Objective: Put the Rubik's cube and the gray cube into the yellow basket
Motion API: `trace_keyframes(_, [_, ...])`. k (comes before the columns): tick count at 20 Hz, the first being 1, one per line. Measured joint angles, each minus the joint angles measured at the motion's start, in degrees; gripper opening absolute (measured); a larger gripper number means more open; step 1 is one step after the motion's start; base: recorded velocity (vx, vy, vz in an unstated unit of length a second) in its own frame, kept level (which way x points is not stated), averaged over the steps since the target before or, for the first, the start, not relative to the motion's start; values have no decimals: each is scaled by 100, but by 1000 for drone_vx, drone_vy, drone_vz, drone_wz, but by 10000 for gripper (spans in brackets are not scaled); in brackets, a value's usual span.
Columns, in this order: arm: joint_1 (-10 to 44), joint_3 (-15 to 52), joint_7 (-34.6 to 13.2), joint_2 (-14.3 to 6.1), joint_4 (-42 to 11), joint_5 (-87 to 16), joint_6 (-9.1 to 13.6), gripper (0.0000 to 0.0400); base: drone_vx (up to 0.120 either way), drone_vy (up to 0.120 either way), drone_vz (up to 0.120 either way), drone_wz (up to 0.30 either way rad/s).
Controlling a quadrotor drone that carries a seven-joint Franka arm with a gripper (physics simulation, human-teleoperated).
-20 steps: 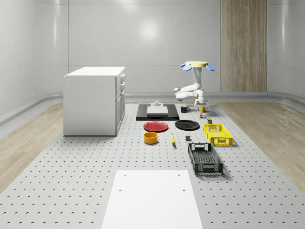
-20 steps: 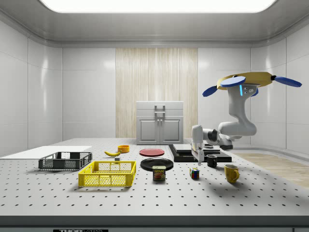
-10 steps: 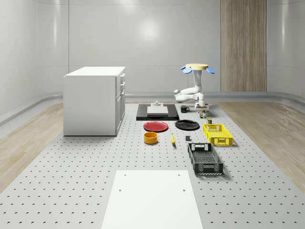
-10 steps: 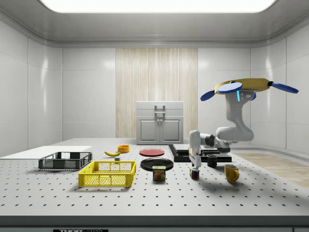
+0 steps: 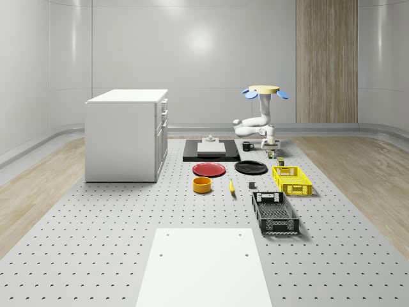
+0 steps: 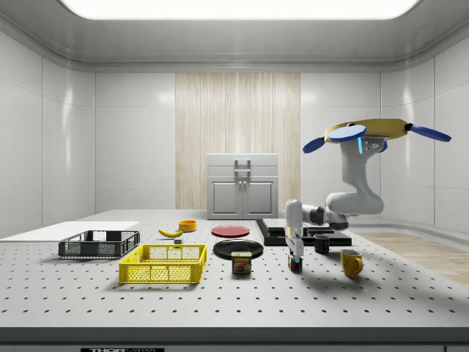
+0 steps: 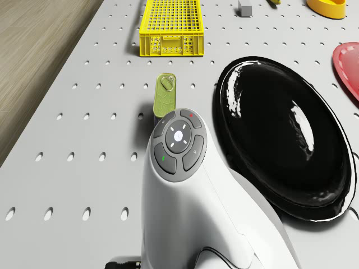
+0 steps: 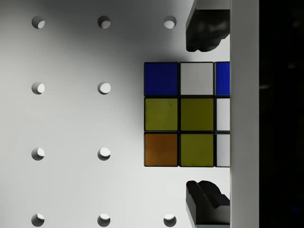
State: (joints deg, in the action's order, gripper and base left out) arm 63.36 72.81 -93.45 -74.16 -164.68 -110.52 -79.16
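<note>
since the earlier frames the drone (image 6: 370, 133) had sunk lower and drifted toward the side view's left, and the gripper (image 6: 294, 251) had come down from above the rubik's cube (image 6: 294, 264) to straddle it. in the wrist view the gripper (image 8: 207, 114) stood released, one dark fingertip (image 8: 205, 33) on each side of the cube (image 8: 186, 114) with a gap between pad and cube. the cube sat on the perforated bench (image 6: 242, 304), just beside a spam can (image 6: 242, 262) and a yellow mug (image 6: 351, 262). the drone hovered above the bench's far end, beside the black plate (image 7: 286, 131) and black mat (image 5: 211, 151). the yellow basket (image 6: 165, 264) lay well apart from the cube, toward the side view's left, with the black basket (image 6: 99, 244) beyond it. the gray cube (image 7: 244, 8) rested on the bench just past the yellow basket (image 7: 170, 28).
</note>
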Motion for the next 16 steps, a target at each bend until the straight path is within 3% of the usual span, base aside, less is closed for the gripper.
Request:
trace_keyframes(14, [62,-243,-25,-273,78,-170,-353,400,0,0,0,0])
trace_keyframes(16, [72,-250,-31,-300,83,-170,-383,375,0,0,0,0])
